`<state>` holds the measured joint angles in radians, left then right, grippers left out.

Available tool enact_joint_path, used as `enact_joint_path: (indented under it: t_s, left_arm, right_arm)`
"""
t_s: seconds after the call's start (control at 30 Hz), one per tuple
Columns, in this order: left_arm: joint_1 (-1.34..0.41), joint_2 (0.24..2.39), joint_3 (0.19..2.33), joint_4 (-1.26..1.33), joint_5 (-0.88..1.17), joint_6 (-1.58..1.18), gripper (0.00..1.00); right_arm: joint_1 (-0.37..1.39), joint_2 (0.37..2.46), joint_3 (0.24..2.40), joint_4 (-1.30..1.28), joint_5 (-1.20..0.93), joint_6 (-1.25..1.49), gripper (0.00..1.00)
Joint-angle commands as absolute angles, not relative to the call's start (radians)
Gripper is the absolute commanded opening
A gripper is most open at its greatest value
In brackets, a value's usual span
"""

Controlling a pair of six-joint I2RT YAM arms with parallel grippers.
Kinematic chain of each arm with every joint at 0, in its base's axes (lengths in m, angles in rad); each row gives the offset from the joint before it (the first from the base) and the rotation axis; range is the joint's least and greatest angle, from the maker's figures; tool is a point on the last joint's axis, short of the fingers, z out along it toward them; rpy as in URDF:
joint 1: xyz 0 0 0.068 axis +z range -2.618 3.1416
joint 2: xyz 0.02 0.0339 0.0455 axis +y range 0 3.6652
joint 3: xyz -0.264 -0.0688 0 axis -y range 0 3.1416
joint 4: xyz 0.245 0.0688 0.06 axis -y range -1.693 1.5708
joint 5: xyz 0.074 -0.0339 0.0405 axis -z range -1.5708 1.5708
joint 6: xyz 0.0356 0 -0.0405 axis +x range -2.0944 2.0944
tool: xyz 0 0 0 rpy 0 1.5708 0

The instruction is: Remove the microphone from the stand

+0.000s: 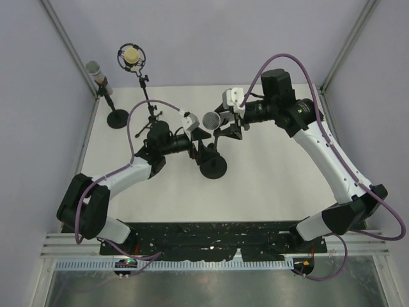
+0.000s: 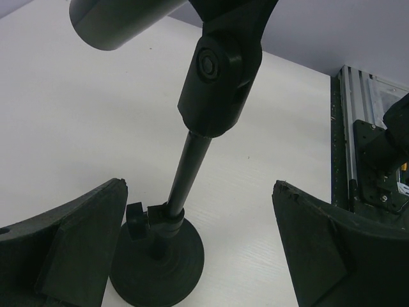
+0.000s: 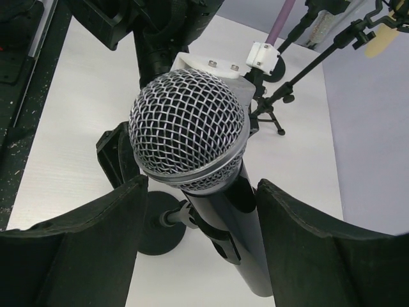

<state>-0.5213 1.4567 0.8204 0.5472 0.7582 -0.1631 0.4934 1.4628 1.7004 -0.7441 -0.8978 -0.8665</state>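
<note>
— Two arms meet at the stand (image 1: 213, 167) in the top view?
— Yes. The stand's round base sits on the table (image 1: 268, 185), and the microphone (image 1: 211, 119) is clipped on top of the stand. The left jaws flank the stand's pole and the right jaws flank the microphone.

— And the left wrist view?
— The stand (image 2: 190, 167) rises between the left jaws. They are spread wide and clear of the pole on both sides. The microphone (image 2: 118, 22) handle's end pokes out above the stand's clip (image 2: 218, 70).

— And the right wrist?
— The microphone (image 3: 188, 131) has its mesh head toward the camera, above the stand (image 3: 156, 233). The right jaws are spread, one on each side of the handle. I cannot tell whether they touch it.
</note>
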Motion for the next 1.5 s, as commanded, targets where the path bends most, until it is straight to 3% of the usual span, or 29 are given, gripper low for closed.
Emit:
enact_joint_path:
  t_s: [0.0, 0.5, 1.0, 1.47]
  left_arm:
    - [-0.517, 1.431, 0.816, 0.548, 0.75, -0.101, 1.0]
    - [-0.494, 1.42, 0.833, 0.489, 0.749, -0.069, 1.0]
    - [-0.489, 1.393, 0.834, 0.482, 0.716, -0.061, 1.0]
    - [-0.511, 1.416, 0.838, 0.511, 0.827, -0.054, 1.0]
  right_arm:
    - [0.506, 1.479, 1.75, -0.793, -0.956, -0.916, 0.71]
    - [0.511, 1.437, 1.649, -0.612, -0.867, -0.766, 0.39]
    - [0.604, 1.201, 1.37, -0.299, -0.335, -0.361, 0.44]
    - [0.637, 1.195, 1.408, -0.279, -0.344, -0.215, 0.41]
